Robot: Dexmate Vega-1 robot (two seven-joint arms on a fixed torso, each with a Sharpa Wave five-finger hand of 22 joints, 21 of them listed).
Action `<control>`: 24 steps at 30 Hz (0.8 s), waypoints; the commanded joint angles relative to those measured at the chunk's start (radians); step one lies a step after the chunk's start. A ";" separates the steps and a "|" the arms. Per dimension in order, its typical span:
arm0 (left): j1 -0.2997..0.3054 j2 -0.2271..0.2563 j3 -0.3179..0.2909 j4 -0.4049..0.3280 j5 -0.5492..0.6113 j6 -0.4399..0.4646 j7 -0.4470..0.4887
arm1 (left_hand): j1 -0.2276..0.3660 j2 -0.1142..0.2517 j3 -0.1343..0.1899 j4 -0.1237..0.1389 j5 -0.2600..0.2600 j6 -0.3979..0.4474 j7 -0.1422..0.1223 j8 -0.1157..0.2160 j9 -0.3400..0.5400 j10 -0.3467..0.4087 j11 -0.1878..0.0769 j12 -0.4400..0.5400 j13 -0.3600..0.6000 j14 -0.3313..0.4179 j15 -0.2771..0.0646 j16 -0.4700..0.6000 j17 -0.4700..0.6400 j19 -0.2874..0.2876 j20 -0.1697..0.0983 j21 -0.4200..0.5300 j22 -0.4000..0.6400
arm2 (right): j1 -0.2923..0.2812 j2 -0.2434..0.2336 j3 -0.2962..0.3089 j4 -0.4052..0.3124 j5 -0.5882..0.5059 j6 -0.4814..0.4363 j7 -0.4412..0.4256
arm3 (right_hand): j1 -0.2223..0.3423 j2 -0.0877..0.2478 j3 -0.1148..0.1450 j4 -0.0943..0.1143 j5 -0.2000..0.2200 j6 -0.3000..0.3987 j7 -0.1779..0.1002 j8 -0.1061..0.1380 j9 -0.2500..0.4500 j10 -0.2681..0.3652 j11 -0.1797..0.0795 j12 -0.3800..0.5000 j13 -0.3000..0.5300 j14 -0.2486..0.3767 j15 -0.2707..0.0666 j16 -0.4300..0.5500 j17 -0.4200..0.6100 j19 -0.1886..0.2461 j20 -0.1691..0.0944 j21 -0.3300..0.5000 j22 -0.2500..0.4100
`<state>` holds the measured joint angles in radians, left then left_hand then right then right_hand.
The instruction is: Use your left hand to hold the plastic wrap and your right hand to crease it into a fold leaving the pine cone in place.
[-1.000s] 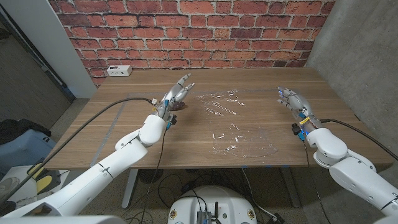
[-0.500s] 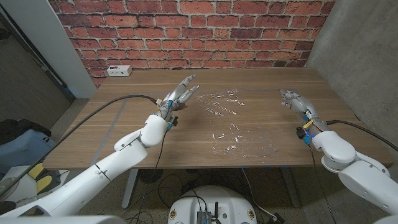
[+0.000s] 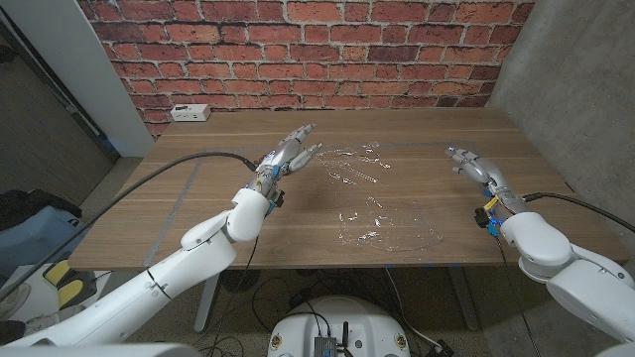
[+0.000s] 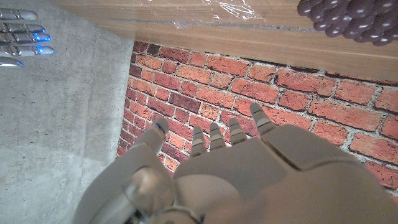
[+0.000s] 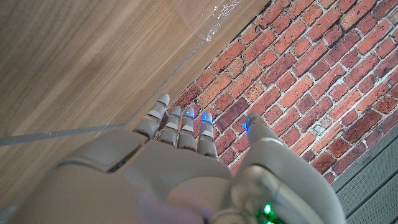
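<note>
Starting at the near edge of the wooden table [image 3: 198, 213], the plastic wrap [image 3: 382, 223] is hard to make out: it is clear, and only its glinting wrinkles show. One crumpled stretch lies close to the near edge at the middle; a second wrinkled stretch lies farther back, toward the table's centre. Whether the two stretches join cannot be told.

The right hand [image 3: 476, 169] is near the table's right side, well apart from the wrap, fingers extended and holding nothing. It is raised above the tabletop. The right wrist view confirms straight, slightly parted fingers.

The left hand [image 3: 288, 154] is just beside the far stretch of wrap on its left, fingers spread and holding nothing; it is raised and not touching the wrap. In the head view this hand covers the spot beside the wrap. The left wrist view shows the pine cone [image 4: 348, 18], dark and cut off at the frame's corner, on the table close to the wrap's edge.

Bare wood lies open to the left of the left arm and between the wrap and the right hand. A white power strip [image 3: 189, 112] sits at the far left corner, against the brick wall [image 3: 327, 50]. A concrete wall [image 3: 585, 89] stands on the right.
</note>
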<state>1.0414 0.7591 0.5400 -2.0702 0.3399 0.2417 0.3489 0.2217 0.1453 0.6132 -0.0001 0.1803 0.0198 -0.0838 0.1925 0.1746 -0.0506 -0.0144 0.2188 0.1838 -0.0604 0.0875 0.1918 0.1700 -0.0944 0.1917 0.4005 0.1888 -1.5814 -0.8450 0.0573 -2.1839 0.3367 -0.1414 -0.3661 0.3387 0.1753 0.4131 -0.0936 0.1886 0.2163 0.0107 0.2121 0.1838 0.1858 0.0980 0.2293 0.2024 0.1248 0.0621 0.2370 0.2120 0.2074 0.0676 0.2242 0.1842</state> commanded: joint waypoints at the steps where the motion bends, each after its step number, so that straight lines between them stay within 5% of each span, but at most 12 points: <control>1: 0.034 0.028 0.001 -0.056 0.056 0.038 -0.011 | 0.010 -0.002 -0.002 -0.005 -0.003 0.006 -0.002 0.002 0.004 0.009 0.001 0.007 0.006 0.007 0.000 -0.005 0.003 -0.007 -0.001 -0.002 0.002 | -0.039 0.002 0.026 -0.076 -0.072 -0.100 -0.004 | 0.008 0.010 0.007 0.004 -0.002 0.004 -0.008 0.001 0.006 0.006 0.000 -0.003 0.004 0.004 -0.009 0.006 0.004 0.004 -0.004 -0.001 0.002; 24: 0.050 0.059 0.022 -0.109 0.087 0.050 -0.107 | 0.003 -0.007 -0.005 -0.002 -0.005 0.029 0.003 0.004 0.005 0.016 0.003 0.005 0.006 0.001 -0.002 -0.008 0.006 -0.012 -0.002 -0.009 0.003 | -0.101 0.009 0.044 -0.190 -0.215 -0.285 0.005 | 0.014 0.010 0.012 0.010 -0.003 0.011 -0.011 -0.001 0.006 0.014 -0.005 -0.002 0.005 0.013 -0.015 0.012 0.009 0.010 -0.008 0.001 0.002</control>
<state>1.0839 0.8040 0.5530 -2.1567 0.4103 0.2812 0.2849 0.2217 0.1453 0.6132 0.0000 0.1804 0.0429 -0.0821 0.1925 0.1745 -0.0326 -0.0139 0.2188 0.1888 -0.0605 0.0875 0.1848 0.1699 -0.0988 0.1892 0.3911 0.1886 -1.6620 -0.8400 0.0996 -2.3284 0.1812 -0.3475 -0.3705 0.3440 0.1806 0.4212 -0.0853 0.1887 0.2217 0.0053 0.2121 0.1888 0.1912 0.0927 0.2293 0.2023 0.1357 0.0515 0.2446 0.2164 0.2127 0.0624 0.2242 0.1840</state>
